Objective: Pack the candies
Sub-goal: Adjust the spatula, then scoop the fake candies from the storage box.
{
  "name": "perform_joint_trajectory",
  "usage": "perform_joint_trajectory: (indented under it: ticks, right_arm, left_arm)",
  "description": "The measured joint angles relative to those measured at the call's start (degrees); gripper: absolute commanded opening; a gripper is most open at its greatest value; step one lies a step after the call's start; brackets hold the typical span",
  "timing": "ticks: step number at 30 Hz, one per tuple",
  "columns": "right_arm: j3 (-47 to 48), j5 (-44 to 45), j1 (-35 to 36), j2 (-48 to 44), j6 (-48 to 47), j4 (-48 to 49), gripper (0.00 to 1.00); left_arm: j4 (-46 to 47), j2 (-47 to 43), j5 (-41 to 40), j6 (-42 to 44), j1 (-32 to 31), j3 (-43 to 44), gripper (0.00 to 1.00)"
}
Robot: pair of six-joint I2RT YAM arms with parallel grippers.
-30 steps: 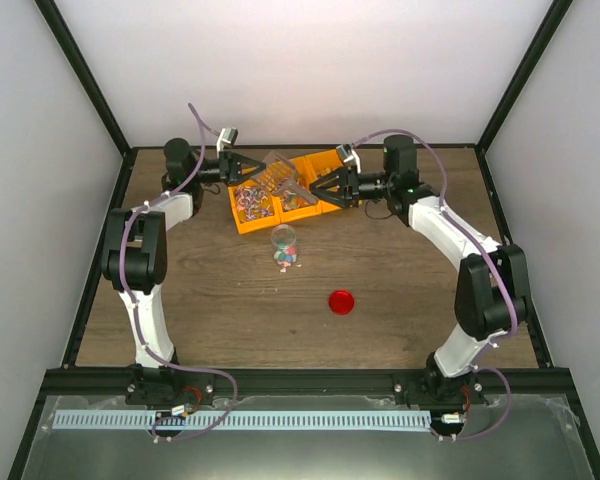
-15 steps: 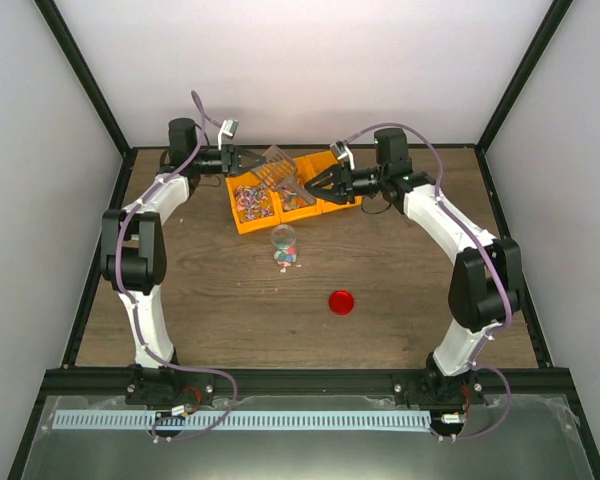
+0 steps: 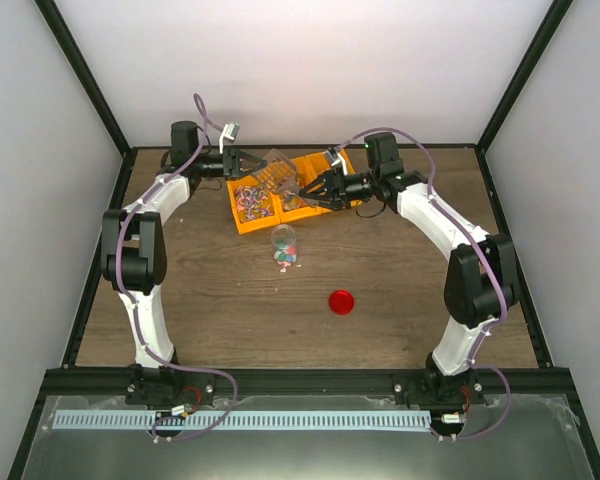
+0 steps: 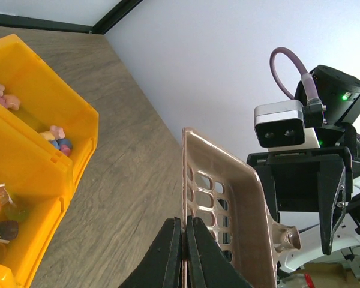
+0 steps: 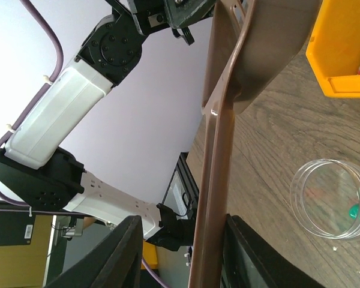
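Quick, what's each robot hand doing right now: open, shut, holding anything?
Left hand: closed, pinching the rim of the slotted scoop.
Right hand: open, its fingers either side of the scoop's handle, not clamped on it.

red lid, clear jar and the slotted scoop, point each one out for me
red lid (image 3: pixel 341 301), top view, centre of its flat top.
clear jar (image 5: pixel 332 199), right wrist view, middle of its see-through body.
slotted scoop (image 4: pixel 234 204), left wrist view, inner face of the bowl beside the slots.
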Motion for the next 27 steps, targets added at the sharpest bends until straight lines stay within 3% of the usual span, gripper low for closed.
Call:
perform_joint_trajectory:
  ticks: [3, 11, 18, 19, 23, 27]
  right_arm:
    - [0.0, 0.3, 0.1, 0.2, -0.1, -0.1, 0.3]
    - [0.0, 2.6, 1.2, 1.0, 0.1, -0.9, 0.01]
    - [0.0, 3.8, 1.2, 1.3, 0.6, -1.3, 0.01]
    - [0.0, 3.8, 1.3, 1.3, 0.7, -1.3, 0.01]
    - [0.0, 3.8, 1.3, 1.3, 1.3, -0.9, 0.01]
    - [-0.6, 4.1, 1.5, 1.1, 4.0, 2.1, 0.01]
  left_arm:
    - [0.0, 0.0, -0.3, 0.2, 0.0, 0.0, 0.04]
    - [-0.4, 0.0, -0.9, 0.5, 0.3, -0.1, 0.04]
    - [-0.3, -0.5, -1.3, 1.0, 0.6, -0.3, 0.04]
    - [-0.3, -0.6, -1.4, 1.1, 0.6, -0.4, 0.08]
    - [-0.3, -0.8, -1.9, 1.3, 0.7, -0.6, 0.51]
    - [-0.3, -1.1, -3.5, 0.5, 1.1, -1.6, 0.67]
